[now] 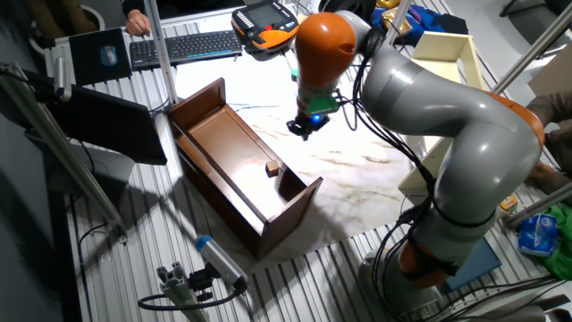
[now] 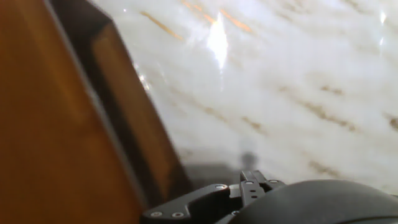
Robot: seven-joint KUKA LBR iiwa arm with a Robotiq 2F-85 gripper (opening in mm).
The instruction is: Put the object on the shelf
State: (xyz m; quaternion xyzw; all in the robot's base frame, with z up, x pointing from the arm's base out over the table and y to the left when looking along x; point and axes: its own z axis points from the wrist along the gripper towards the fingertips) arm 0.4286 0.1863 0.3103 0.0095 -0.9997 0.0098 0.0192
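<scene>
The tiny tan-brown cube point(image 1: 273, 167) lies on the inner floor of the long dark brown shelf point(image 1: 214, 148), near its right end panel. The shelf lies at an angle on the table's left-middle. My gripper point(image 1: 306, 127) hangs above the marble board point(image 1: 357, 170), to the right of the shelf and up from the cube, apart from both. It holds nothing and its dark fingers are shut. In the hand view the shelf's brown wall point(image 2: 62, 124) fills the left side and the marble board point(image 2: 280, 93) the rest. Only the gripper's body point(image 2: 249, 190) shows there; the cube is out of that view.
A cream-white box shelf point(image 1: 442, 54) stands at the back right behind the arm. A keyboard point(image 1: 183, 46) and an orange teach pendant point(image 1: 264, 22) lie at the back. A monitor stands at the left. A blue-and-white tool point(image 1: 219, 259) lies at the front.
</scene>
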